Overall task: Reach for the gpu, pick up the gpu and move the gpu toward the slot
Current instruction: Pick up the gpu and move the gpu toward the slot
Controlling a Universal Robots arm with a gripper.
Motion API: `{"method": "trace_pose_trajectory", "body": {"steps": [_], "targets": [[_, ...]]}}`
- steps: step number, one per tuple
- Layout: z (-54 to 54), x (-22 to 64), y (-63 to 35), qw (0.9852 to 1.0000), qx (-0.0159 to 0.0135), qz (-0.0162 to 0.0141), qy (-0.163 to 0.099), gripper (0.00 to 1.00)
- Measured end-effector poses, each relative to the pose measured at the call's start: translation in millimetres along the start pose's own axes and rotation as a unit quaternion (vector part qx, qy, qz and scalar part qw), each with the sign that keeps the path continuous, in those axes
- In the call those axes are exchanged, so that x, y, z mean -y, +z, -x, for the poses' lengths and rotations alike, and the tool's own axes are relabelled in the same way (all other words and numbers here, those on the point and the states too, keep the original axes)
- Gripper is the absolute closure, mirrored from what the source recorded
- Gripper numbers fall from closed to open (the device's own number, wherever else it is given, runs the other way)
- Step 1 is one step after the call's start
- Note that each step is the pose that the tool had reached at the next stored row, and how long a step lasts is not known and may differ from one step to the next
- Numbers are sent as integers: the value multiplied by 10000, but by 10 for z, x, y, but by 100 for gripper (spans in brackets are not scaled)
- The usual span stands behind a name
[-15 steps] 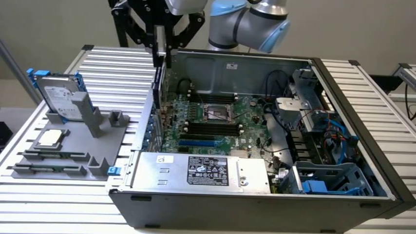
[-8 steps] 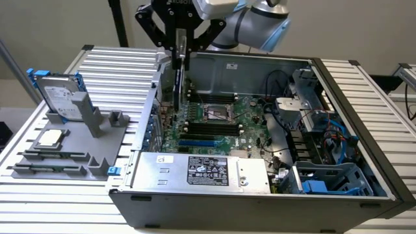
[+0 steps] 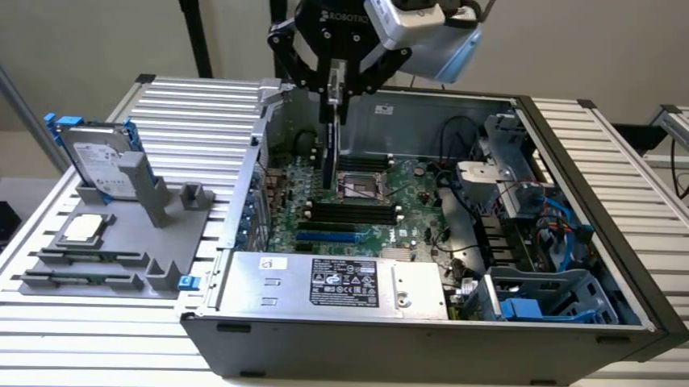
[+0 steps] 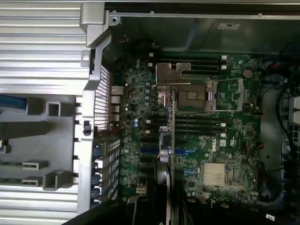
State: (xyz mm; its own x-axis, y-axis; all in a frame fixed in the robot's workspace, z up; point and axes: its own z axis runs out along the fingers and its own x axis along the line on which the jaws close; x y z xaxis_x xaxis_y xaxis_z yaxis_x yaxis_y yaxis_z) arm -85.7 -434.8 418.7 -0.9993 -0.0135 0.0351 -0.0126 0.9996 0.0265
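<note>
**Metal, plastic and board finishes**

Between your black matt fingers [image 3: 323, 60] you see the gpu [image 3: 331, 133], its bracket [image 4: 172, 74] bare dull silver metal. Below them lie the glossy green motherboard [image 3: 372, 211], the grey sheet-metal case [image 3: 431, 343] and the ribbed aluminium bench [image 3: 194, 109].

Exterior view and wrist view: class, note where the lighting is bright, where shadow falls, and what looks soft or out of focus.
Exterior view: ribbed table is brightly lit; computer case interior is darker; gripper is dark, holding the gpu. Wrist view: the gpu's silver bracket catches light; motherboard is dim; the gripper base nearest the lens is black and blurred.
</note>
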Motion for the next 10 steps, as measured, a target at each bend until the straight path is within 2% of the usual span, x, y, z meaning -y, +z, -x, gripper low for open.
{"method": "trace_pose_trajectory", "body": {"steps": [8, 10], "targets": [[367, -30, 93, 10000, -15, -29, 2, 74], [429, -37, 105, 10000, -23, -52, 3, 74]]}}
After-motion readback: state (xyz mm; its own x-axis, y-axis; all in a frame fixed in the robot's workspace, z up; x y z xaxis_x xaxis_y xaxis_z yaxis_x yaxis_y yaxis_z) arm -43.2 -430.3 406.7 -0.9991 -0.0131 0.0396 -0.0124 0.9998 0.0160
